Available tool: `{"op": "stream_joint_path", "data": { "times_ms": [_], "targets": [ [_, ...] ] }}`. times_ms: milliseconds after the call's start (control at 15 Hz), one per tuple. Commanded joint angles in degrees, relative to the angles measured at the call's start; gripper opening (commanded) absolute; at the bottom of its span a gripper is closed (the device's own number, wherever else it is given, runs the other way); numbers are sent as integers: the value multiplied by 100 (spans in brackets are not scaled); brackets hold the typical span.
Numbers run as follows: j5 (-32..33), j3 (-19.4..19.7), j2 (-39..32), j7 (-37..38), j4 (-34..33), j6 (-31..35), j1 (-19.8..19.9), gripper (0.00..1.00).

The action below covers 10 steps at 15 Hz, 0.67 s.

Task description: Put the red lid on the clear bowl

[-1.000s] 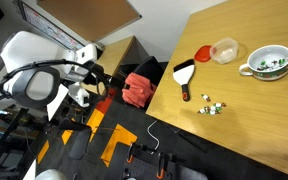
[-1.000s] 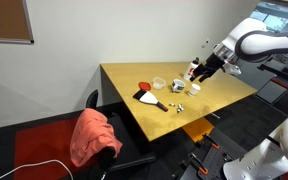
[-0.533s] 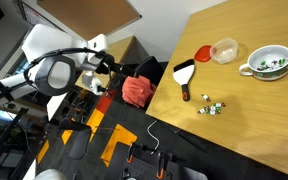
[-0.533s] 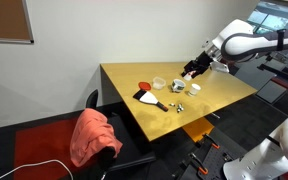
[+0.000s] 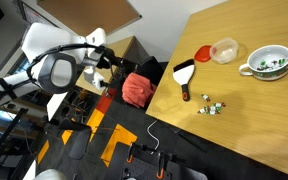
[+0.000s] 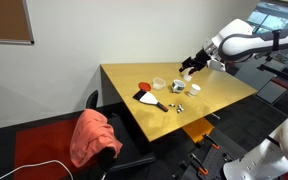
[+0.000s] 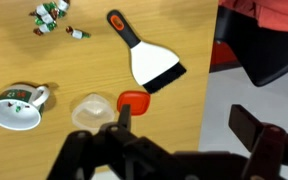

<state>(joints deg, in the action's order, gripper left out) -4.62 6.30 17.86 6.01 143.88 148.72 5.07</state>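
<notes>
The red lid [image 5: 203, 53] lies flat on the wooden table, touching the clear bowl [image 5: 224, 50] beside it. Both also show in an exterior view, the lid [image 6: 145, 84] and the bowl [image 6: 159, 84]. In the wrist view the lid [image 7: 132, 103] lies right of the bowl [image 7: 89, 110]. My gripper [image 6: 187, 69] hangs open and empty in the air above the table, apart from both. In the wrist view its fingers [image 7: 184, 125] are spread wide, and one fingertip overlaps the lid's edge.
A black-and-white spatula [image 7: 149, 62] lies near the lid. A white green-patterned bowl with a handle [image 7: 16, 108] stands beyond the clear bowl. Small loose pieces [image 7: 54, 18] lie scattered. A chair with a red cloth [image 6: 92, 135] stands off the table edge [image 7: 206, 90].
The arm has swung the gripper over the table toward the bowls and lid. The gripper stays open. Nothing on the table has moved.
</notes>
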Motion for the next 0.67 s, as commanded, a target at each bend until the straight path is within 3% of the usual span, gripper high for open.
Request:
{"op": "stream_joint_path", "data": {
  "times_ms": [0,600],
  "targets": [
    [36,-103,-1002,208,-706,827,77,100],
    [477,200,-3634,821,-2937,1048,-15,100]
  ]
}}
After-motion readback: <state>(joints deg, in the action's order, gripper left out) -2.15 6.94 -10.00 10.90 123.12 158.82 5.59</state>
